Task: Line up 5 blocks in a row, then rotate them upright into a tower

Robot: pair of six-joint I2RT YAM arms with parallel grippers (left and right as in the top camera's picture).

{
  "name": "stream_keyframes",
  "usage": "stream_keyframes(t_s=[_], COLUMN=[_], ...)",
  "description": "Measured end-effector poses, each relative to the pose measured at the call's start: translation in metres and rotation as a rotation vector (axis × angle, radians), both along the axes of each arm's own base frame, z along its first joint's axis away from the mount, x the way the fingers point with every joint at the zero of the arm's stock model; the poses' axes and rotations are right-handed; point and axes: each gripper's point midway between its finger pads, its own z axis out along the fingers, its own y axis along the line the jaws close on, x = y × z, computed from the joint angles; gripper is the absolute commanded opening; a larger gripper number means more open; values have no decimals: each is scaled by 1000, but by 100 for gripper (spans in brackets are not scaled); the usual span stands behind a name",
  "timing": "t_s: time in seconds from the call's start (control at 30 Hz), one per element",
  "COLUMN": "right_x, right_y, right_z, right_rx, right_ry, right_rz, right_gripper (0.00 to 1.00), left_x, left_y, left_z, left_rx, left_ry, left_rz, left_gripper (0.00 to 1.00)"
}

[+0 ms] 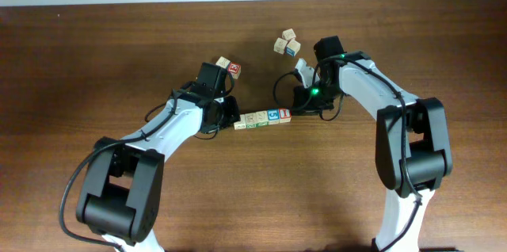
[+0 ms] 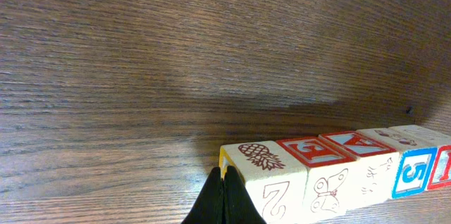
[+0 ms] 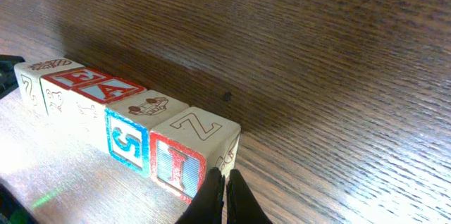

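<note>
As viewed overhead, table (image 1: 95, 46): dark wood, everything set on it.
5 blocks (image 1: 263, 118): laid in one row mid-table, between the grippers.
Left gripper (image 2: 223, 197): fingers pressed together, nothing held, tips at pineapple cube (image 2: 264, 175).
Right gripper (image 3: 225, 194): closed, nothing held, tips at red-marked end cube (image 3: 190, 157).

Likely a robotics lab bench; a dark wood table (image 1: 79, 62) bears a cabled left arm (image 1: 170, 125) and right arm (image 1: 380, 97); toy letter blocks (image 1: 263, 117) lie between left claw (image 1: 236, 122) and right claw (image 1: 294, 112); loose cubes (image 1: 287, 43) sit beyond the right claw; a green light (image 1: 314, 91) glows just behind it.
</note>
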Motion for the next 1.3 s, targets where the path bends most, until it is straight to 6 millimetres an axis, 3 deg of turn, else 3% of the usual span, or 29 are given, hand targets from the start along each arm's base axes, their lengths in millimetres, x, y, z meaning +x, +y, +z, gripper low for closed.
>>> stream_keyframes(t_s=[0.6,1.3], right_x=[-3,-5], right_y=[-1,-1], right_z=[0,0], right_rx=[-3,-5], right_ry=[14,28], right_rz=[-1,-12], right_gripper=[6,6], left_x=[-1,-16], left_y=[-1,-1], left_z=[2,-1], left_rx=[-38,-57], left_ry=[-4,74], left_rz=[-75,-58], left_gripper=[0,0])
